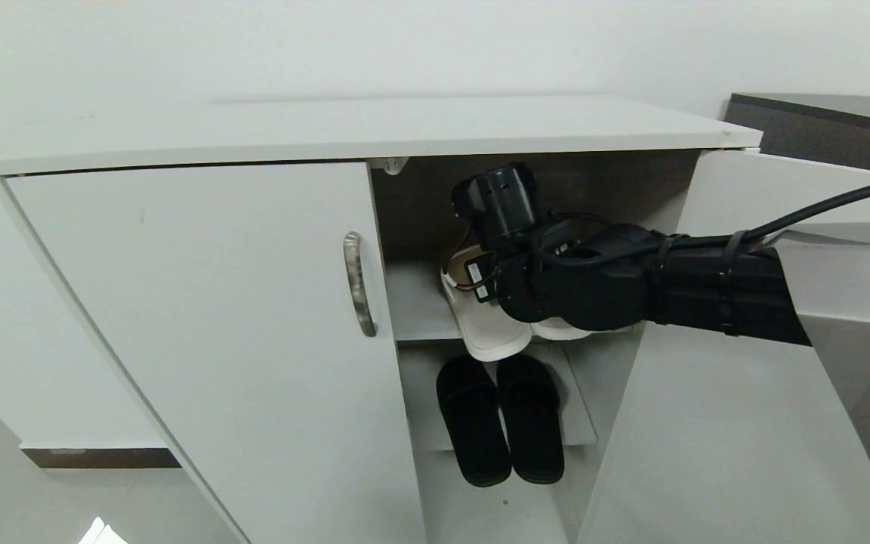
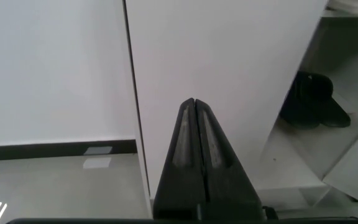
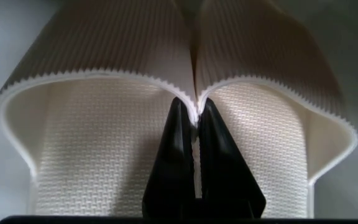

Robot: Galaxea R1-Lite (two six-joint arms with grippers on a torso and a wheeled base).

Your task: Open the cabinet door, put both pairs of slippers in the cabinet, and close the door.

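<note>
A: Where are the white slippers (image 1: 489, 332)?

B: On the top shelf (image 1: 416, 310) of the cabinet (image 1: 374, 128), on the right side, where the right door (image 1: 707, 423) is open. Their heels stick out over the near edge.

A: Is the right claw (image 3: 195, 112) holding them?

B: Yes. It is clenched on both, pinching the two straps together where they meet (the right wrist view shows the pinch up close; in the head view the arm covers it).

A: What should it do now?

B: I think it should slide the pair farther in until the heels sit on the shelf. Then it can let go and pull straight back out. If the heels stick out, the door might bump them.

A: And the black slippers (image 1: 499, 423)?

B: On the lower shelf (image 1: 420, 412), side by side. Their heels hang over the near edge too, so they may need a push.

A: What about the left claw (image 2: 194, 102)?

B: Clenched with nothing in it, near the closed left door (image 1: 201, 317). The left wrist view shows that. The head view shows the shelves and both doors together.
</note>
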